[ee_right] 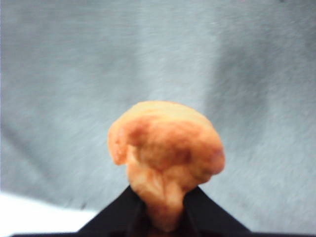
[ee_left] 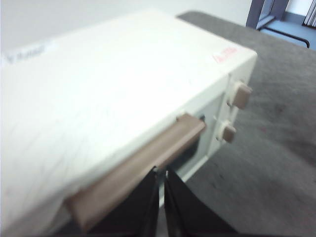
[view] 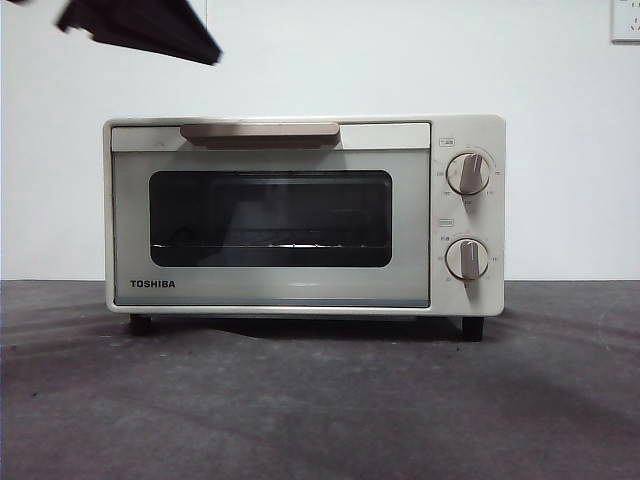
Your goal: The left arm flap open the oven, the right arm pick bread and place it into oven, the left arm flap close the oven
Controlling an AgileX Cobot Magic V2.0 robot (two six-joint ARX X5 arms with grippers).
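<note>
One oven (view: 300, 215), centre of the frame, on one grey tabletop (view: 320, 400). On it: one drop-down door with one dark window (view: 270, 218), one beige bar handle (view: 260, 132), two round knobs (view: 467, 173) at right, one above the other, two black feet visible (view: 141, 323). One bread (ee_right: 165, 153). Two end effectors: left end effector (ee_left: 161, 173), right end effector (ee_right: 165, 207). One wall plate, upper right corner (view: 626, 20).
</note>
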